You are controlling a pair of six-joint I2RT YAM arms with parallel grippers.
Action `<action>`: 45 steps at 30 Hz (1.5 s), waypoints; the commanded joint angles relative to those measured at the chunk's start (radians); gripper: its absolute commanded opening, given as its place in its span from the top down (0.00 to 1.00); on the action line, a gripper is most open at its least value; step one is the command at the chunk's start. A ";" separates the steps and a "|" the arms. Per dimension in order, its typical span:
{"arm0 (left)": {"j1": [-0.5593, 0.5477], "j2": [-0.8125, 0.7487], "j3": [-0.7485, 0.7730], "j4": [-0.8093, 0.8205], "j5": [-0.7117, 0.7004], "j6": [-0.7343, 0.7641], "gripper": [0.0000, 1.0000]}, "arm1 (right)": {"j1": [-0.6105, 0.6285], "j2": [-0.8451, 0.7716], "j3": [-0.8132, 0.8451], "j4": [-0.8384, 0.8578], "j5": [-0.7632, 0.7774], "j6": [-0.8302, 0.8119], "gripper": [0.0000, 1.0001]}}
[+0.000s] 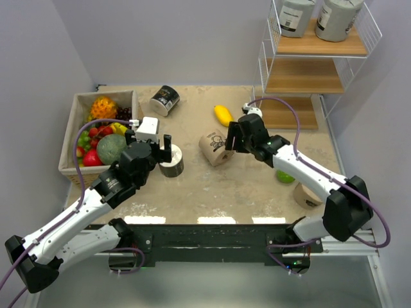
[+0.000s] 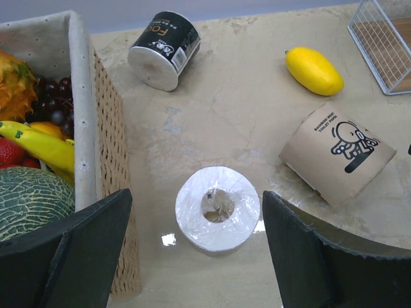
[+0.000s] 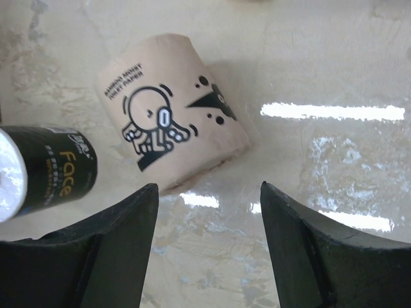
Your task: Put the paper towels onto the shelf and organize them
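The shelf (image 1: 350, 48) stands at the back right with two grey paper towels (image 1: 297, 16) (image 1: 338, 19) on its top board. A black roll (image 1: 165, 100) (image 2: 164, 48) lies near the back. Another black roll (image 1: 172, 162) (image 2: 218, 207) (image 3: 45, 173) stands on end, white top up. My left gripper (image 1: 156, 149) (image 2: 196, 196) hovers open over it, a finger on each side. A tan roll (image 1: 214, 148) (image 2: 337, 154) (image 3: 170, 135) lies on its side. My right gripper (image 1: 232, 140) (image 3: 209, 186) is open just short of it, holding nothing. A second tan roll (image 1: 307, 194) is partly hidden under the right arm.
A low box of fruit (image 1: 72, 138) (image 2: 80, 115) sits close to the left of my left gripper. A yellow fruit (image 1: 223, 115) (image 2: 313, 69) lies behind the tan roll. A green fruit (image 1: 285, 176) peeks out beside the right forearm. The shelf's lower boards (image 1: 302, 77) are bare.
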 commanded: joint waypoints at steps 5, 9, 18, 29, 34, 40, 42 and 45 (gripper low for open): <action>-0.003 -0.005 -0.003 0.033 -0.039 -0.004 0.12 | -0.004 0.216 0.240 -0.036 -0.053 -0.159 0.36; -0.005 -0.004 -0.007 0.035 -0.042 -0.001 0.12 | -0.003 0.250 0.224 -0.008 -0.053 -0.127 0.40; -0.003 0.013 -0.002 0.042 -0.035 0.002 0.12 | 0.000 0.143 -0.019 0.035 -0.081 -0.070 0.44; -0.003 0.028 -0.002 0.047 -0.022 0.002 0.12 | 0.016 -0.270 -0.319 -0.150 0.000 0.023 0.41; -0.005 0.032 0.000 0.047 -0.018 0.001 0.12 | 0.014 -0.364 -0.224 -0.258 -0.001 0.040 0.39; -0.005 0.024 0.001 0.041 -0.021 0.008 0.12 | 0.016 -0.322 -0.118 -0.281 0.017 0.069 0.32; -0.006 0.016 0.013 0.035 -0.015 0.020 0.12 | 0.016 -0.272 -0.086 -0.271 0.017 0.072 0.30; -0.006 0.001 0.035 0.013 0.001 0.056 0.12 | 0.014 -0.206 -0.031 -0.275 0.028 0.069 0.29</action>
